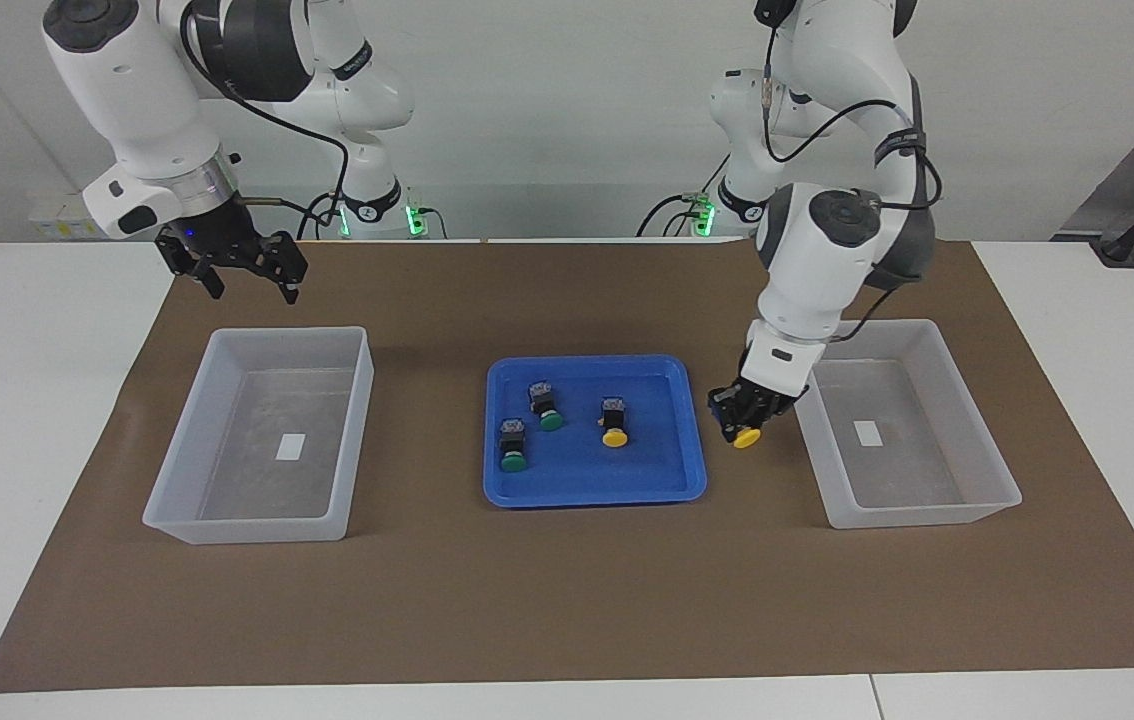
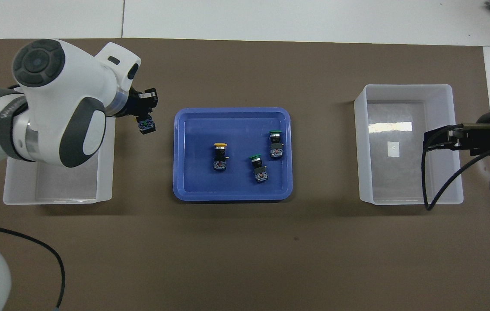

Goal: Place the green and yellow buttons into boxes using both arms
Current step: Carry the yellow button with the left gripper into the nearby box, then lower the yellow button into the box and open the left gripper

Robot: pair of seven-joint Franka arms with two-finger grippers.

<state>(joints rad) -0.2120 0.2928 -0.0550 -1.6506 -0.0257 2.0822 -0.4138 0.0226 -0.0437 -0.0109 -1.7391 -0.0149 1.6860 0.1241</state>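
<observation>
My left gripper [image 1: 745,415] [image 2: 144,117] is shut on a yellow button [image 1: 747,436] [image 2: 146,125], held in the air over the mat between the blue tray [image 1: 667,482] [image 2: 232,194] and the box [image 1: 907,420] [image 2: 55,194] at the left arm's end. In the tray lie one yellow button [image 1: 614,424] [image 2: 219,153] and two green buttons [image 1: 547,408] [image 1: 512,448] [image 2: 275,141] [image 2: 257,166]. My right gripper [image 1: 245,275] [image 2: 437,140] waits open in the air above the other box [image 1: 267,430] [image 2: 407,142], which holds only its label.
A brown mat [image 1: 567,600] covers the middle of the white table [image 1: 27,400]. Both boxes and the tray sit on it in a row.
</observation>
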